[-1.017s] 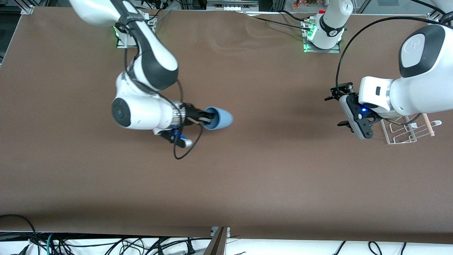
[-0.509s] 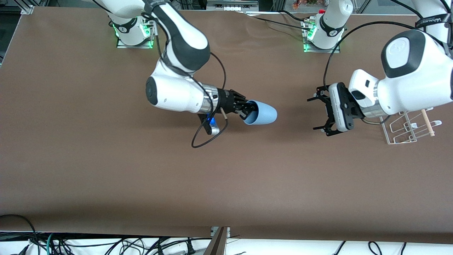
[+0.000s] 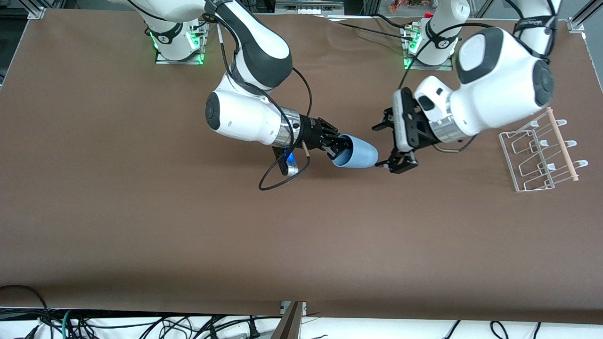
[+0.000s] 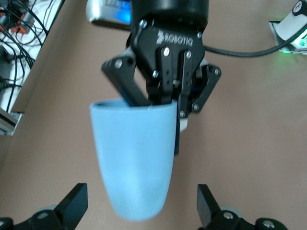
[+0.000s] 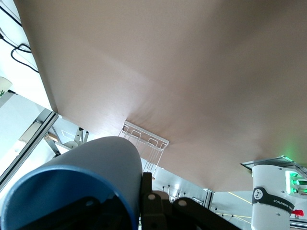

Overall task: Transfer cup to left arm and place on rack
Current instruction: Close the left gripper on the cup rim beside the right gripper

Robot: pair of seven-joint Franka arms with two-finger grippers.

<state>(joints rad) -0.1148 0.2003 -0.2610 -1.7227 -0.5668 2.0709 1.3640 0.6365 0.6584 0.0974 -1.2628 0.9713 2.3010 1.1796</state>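
The light-blue cup (image 3: 359,153) is held on its side above the middle of the table, base pointing toward the left arm's end. My right gripper (image 3: 337,148) is shut on its rim, one finger inside and one outside, as the right wrist view (image 5: 130,211) shows on the cup (image 5: 91,165). My left gripper (image 3: 385,147) is open and faces the cup's base. In the left wrist view its fingertips (image 4: 73,201) stand on either side of the cup's (image 4: 134,163) closed end without touching it. The white wire rack (image 3: 563,148) stands at the left arm's end.
The rack's wooden dowel lies along the side toward the left arm's end of the table. The rack also shows in the right wrist view (image 5: 144,140). The two arm bases with green lights (image 3: 179,40) (image 3: 426,47) stand along the table's edge. Cables hang below the table edge nearest the front camera.
My right arm carried the cup toward the left arm's end. My left gripper swung away from over the rack and came up to the cup's base, fingers open.
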